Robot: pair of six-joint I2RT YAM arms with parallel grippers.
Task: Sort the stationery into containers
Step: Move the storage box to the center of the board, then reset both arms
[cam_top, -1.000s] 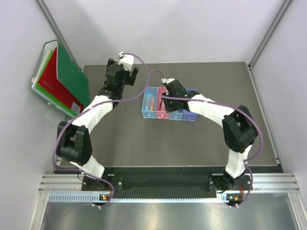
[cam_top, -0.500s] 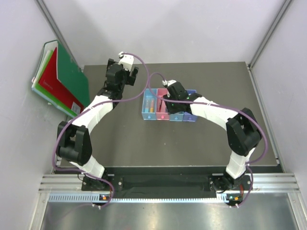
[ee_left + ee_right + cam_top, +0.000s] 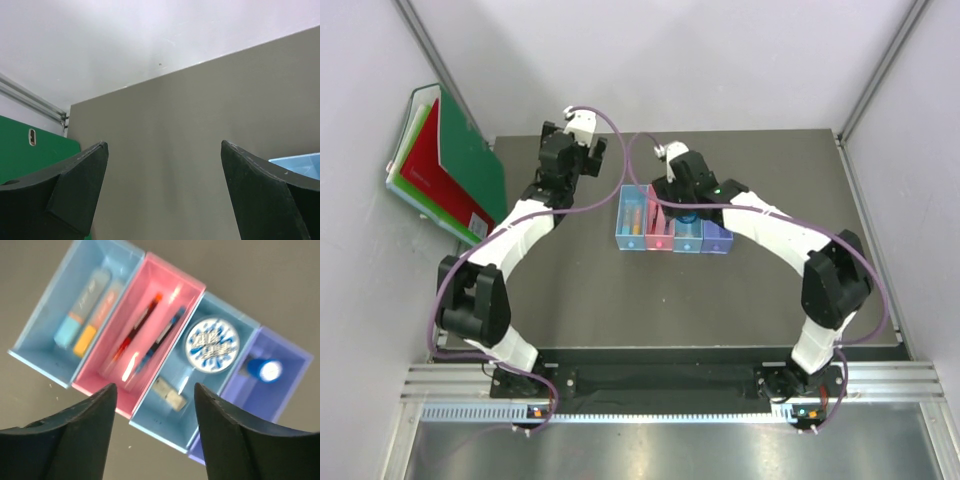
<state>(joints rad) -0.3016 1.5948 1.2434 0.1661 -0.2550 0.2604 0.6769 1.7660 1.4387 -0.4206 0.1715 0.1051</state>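
Four joined bins stand mid-table: light blue [image 3: 631,222], pink [image 3: 657,228], blue [image 3: 687,238], violet-blue [image 3: 718,238]. In the right wrist view the light-blue bin [image 3: 42,320] holds the light-blue stick [image 3: 82,307] and the yellow-pink stick [image 3: 100,315]. The pink bin [image 3: 165,285] holds the red-black pen [image 3: 137,327] and the blue pen [image 3: 162,335]. The blue bin [image 3: 160,416] holds the round tin [image 3: 212,343] and the beige eraser [image 3: 167,392]. The violet-blue bin [image 3: 287,352] holds the blue bottle [image 3: 263,370]. My right gripper [image 3: 155,386] hangs open and empty above the bins [image 3: 678,190]. My left gripper [image 3: 164,145] is open and empty over bare table, left of the bins [image 3: 592,160].
Green and red folders [image 3: 450,165] lean against the left wall beyond the table's left edge; the green one shows in the left wrist view [image 3: 30,155]. The light-blue bin's corner [image 3: 300,162] lies right of my left fingers. Walls close the back and sides.
My right gripper has moved up from the bins, still partly covering the blue bin. The left arm has barely moved.
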